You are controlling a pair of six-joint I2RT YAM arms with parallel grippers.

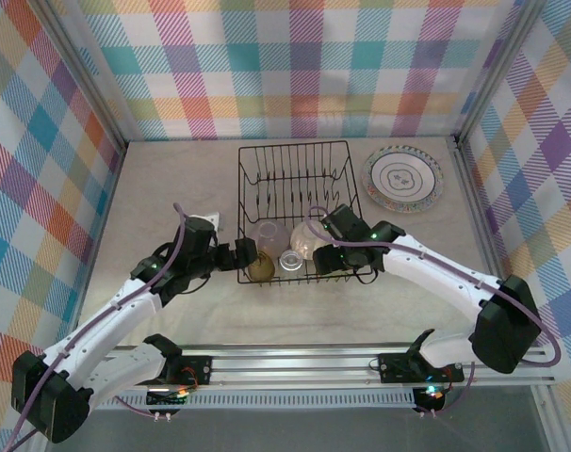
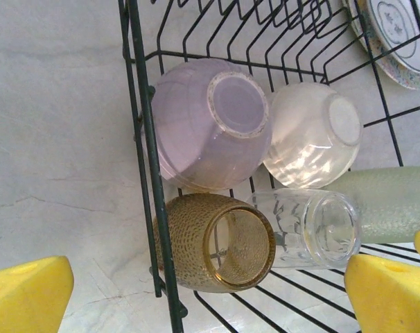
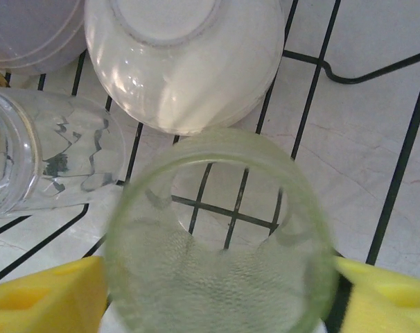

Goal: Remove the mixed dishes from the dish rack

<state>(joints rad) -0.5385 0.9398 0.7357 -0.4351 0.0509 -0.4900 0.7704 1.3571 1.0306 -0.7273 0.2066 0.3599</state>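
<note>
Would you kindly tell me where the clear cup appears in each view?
Top external: clear cup at the dish rack's near edge, centre.
Left wrist: clear cup lower right, beside the amber cup.
Right wrist: clear cup at the left edge.
Shared landmark: cream bowl, just beyond it.

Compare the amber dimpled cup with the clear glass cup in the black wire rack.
The amber dimpled cup is finely textured; the clear glass cup is colourless, wavy-patterned. The amber one stands at the black wire rack's side wall, the clear one further inside. Both stand on end.
</note>
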